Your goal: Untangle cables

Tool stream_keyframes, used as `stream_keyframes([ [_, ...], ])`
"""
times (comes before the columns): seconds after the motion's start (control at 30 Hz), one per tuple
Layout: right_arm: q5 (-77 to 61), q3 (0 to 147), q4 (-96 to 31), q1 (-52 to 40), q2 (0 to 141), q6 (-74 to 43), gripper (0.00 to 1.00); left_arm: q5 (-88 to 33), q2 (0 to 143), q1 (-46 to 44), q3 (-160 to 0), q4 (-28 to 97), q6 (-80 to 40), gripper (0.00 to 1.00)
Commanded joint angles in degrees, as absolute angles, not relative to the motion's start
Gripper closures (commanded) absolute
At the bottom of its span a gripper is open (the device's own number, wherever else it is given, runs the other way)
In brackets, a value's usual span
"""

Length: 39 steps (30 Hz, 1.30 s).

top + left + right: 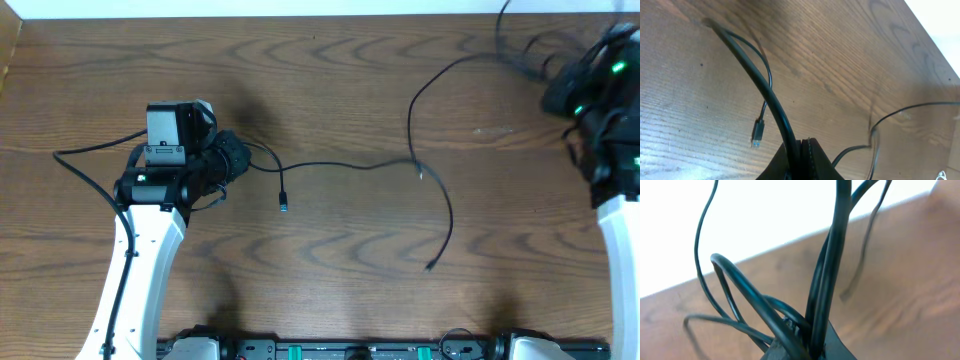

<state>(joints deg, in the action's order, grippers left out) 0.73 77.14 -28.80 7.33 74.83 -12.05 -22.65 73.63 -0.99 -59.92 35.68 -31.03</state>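
Left pincer pinched shut on one cable trailing across bench; right pincer closed tight around bunched cables, far corner

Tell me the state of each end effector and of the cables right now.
Left end effector: shut on one black cable.
Right end effector: shut on a bunch of black cables.
Plug ends: loose, lying on the table.

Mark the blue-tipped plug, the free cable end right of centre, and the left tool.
blue-tipped plug (757,135), left wrist view, plug body.
free cable end (430,266), overhead view, its tip.
left tool (801,143), left wrist view, between the closed fingertips.
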Motion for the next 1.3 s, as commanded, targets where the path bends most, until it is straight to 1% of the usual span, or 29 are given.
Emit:
stream_keyframes([
  [0.0, 4.23, 82.65, -28.86, 7.57, 74.61, -4.82, 0.99, -23.55, 73.80, -1.13, -60.23, 35.81, -30.06, 0.91],
  [0.2, 17.02, 84.05, -23.53, 9.06, 77.25, 0.62, 0.99, -23.59, 73.80, -1.13, -60.23, 35.79, -32.18, 0.92],
  [0.27, 19.14, 84.05, -21.15, 10.59, 79.11, 0.95, 0.99, -24.58, 73.80, -1.13, -60.23, 35.97, -32.10, 0.93],
  [0.33, 18.20, 84.05, -19.68, 12.40, 81.73, 0.95, 0.99, -29.04, 73.80, -1.13, -60.23, 35.33, -29.15, 0.93],
  [0.4, 15.40, 84.05, -18.79, 13.65, 84.51, 2.50, 0.99, -38.70, 73.80, -1.65, -60.23, 32.80, -20.51, 0.93],
  [0.5, 12.91, 84.05, -18.94, 14.28, 89.10, 6.31, 0.99, -62.63, 73.80, -3.33, -60.23, 30.50, 0.84, 0.92],
  [0.53, 12.93, 84.05, -19.05, 14.26, 90.08, 6.90, 0.99, -68.49, 73.80, -3.88, -60.23, 30.57, 6.35, 0.92],
  [0.57, 12.93, 84.05, -19.05, 14.26, 91.05, 6.94, 0.99, -70.72, 73.80, -4.27, -60.23, 30.55, 8.23, 0.92],
  [0.7, 10.13, 84.05, -17.72, 14.22, 92.27, 6.70, 0.99, -67.85, 73.84, -6.02, -60.23, 30.85, 8.29, 0.92],
  [0.83, 9.72, 84.05, -11.79, 14.22, 92.27, 6.76, 0.99, -64.20, 74.08, -8.54, -60.23, 30.70, 8.32, 0.92],
  [0.97, 9.74, 84.05, -6.02, 14.28, 92.29, 8.93, 0.99, -57.80, 74.17, -11.53, -60.23, 30.70, 8.32, 0.92],
  [1.17, 15.57, 85.12, 4.62, 15.03, 95.57, 18.13, 0.99, -50.22, 74.22, -15.29, -60.23, 30.55, 8.29, 0.92],
  [1.27, 17.69, 89.86, 6.04, 16.67, 100.40, 24.45, 0.99, -47.70, 74.32, -16.38, -60.23, 30.55, 8.29, 0.92],
])
